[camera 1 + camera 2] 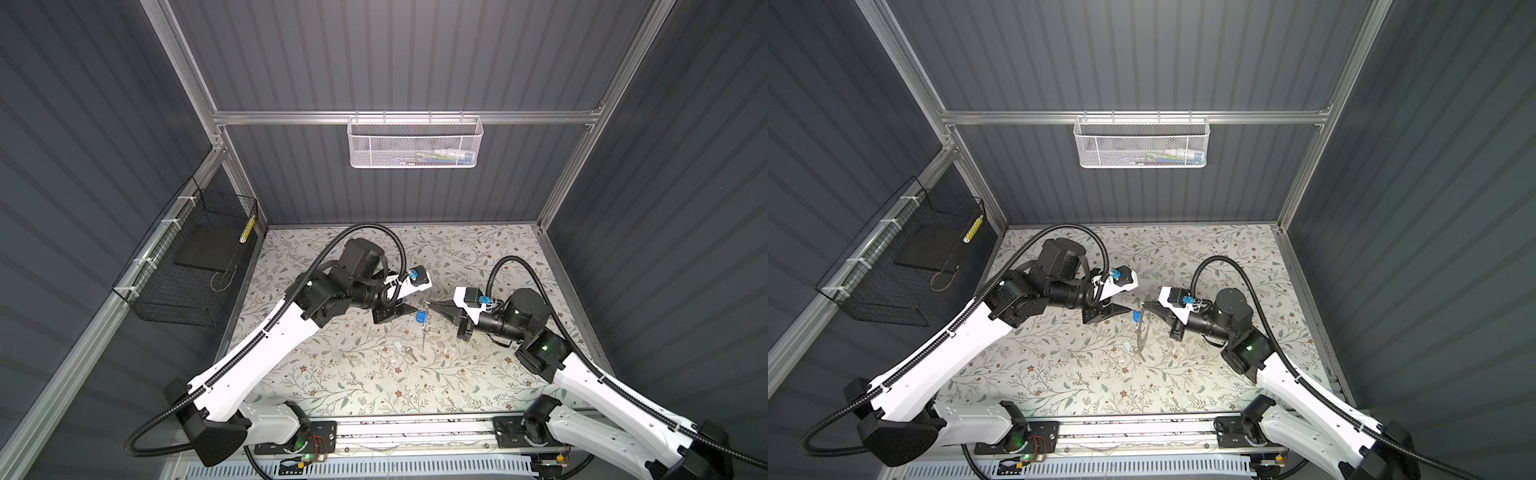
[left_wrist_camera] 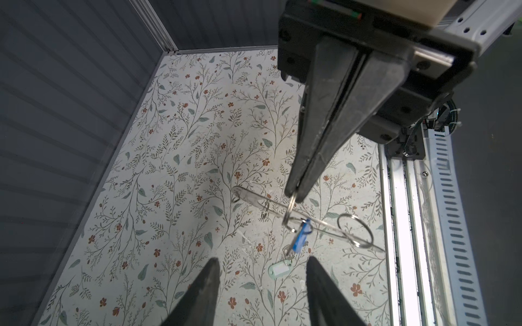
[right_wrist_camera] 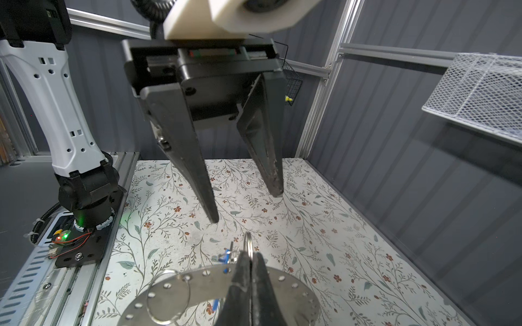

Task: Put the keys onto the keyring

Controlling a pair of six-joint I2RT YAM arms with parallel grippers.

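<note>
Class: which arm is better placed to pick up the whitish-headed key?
Left: the left gripper is open and empty near the whitish-headed key; the right gripper is shut on the keyring.

We record soft overhead light: floral tabletop bright, ribbed walls dim. We note faint shadows, wide-angle bowing at frame edges, glare on the front rail.

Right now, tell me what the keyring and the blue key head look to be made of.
The keyring looks like sheet metal, perhaps steel or aluminium: thin, flat and dull grey, with soft reflections and small punched holes around its rim. The blue key head is probably plastic: an even, saturated blue that is slightly glossy, with no metallic shine.
</note>
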